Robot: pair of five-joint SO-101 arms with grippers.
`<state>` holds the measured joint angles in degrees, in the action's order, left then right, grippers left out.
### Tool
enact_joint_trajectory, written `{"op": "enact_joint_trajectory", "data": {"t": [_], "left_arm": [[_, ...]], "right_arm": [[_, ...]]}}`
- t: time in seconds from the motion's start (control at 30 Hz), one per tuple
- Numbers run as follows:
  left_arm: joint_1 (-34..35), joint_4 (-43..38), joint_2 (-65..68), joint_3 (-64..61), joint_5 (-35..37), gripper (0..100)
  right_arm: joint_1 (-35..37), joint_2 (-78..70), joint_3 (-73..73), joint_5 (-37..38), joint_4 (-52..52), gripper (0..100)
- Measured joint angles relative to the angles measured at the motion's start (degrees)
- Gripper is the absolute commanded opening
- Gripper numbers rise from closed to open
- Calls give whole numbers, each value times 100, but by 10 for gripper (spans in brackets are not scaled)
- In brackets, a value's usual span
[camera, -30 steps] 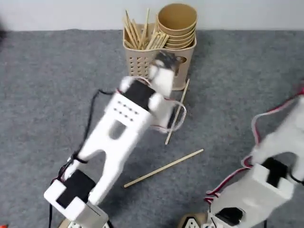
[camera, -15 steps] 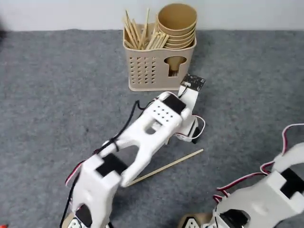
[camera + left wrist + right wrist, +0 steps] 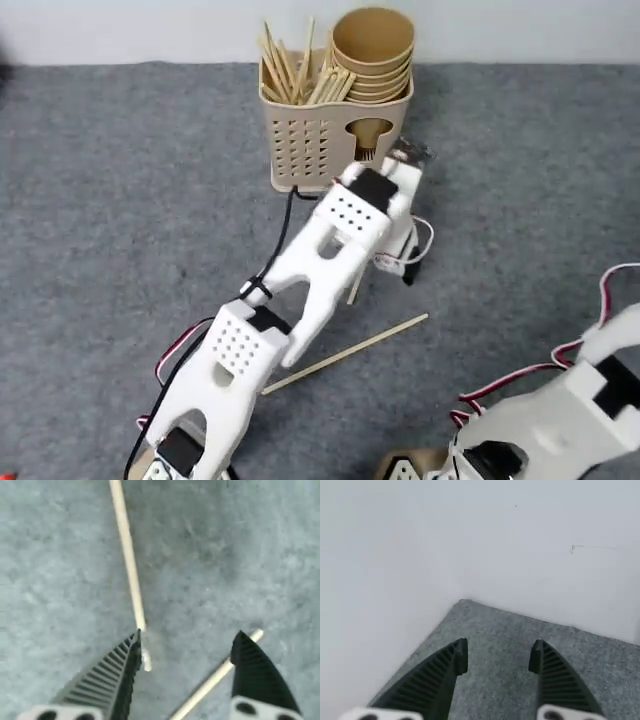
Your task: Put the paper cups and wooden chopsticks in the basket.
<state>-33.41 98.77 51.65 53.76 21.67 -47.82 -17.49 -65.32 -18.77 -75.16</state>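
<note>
A beige slotted basket stands at the back of the grey carpet, holding stacked paper cups and several wooden chopsticks. One loose chopstick lies on the carpet in front. A second chopstick is mostly hidden under the left arm, which stretches up to just right of the basket's front. My left gripper hangs open over the carpet, one fingertip at the end of a chopstick and the other chopstick crossing below. My right gripper is open and holds nothing.
The right arm sits folded at the lower right corner. A white wall borders the carpet behind the basket. Open carpet lies left of the basket and to the far right.
The left arm swung from the basket's front to the right and stretched out over the farther chopstick, hiding most of it. The right arm drew back toward the lower right.
</note>
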Motion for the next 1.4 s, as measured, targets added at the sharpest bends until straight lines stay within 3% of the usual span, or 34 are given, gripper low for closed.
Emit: {"op": "enact_joint_trajectory", "data": {"t": [0.43,0.5,0.67,1.4], "left_arm": [[290,-211,747,123,132,276],[290,-273,791,123,158,235],[290,-369,791,123,158,5],[132,-360,791,123,158,16]], "right_arm": [[0,-141,0,-193,0,208],[0,-141,0,-202,0,208],[0,-141,0,-202,0,208],[316,-141,0,-202,0,208]]}}
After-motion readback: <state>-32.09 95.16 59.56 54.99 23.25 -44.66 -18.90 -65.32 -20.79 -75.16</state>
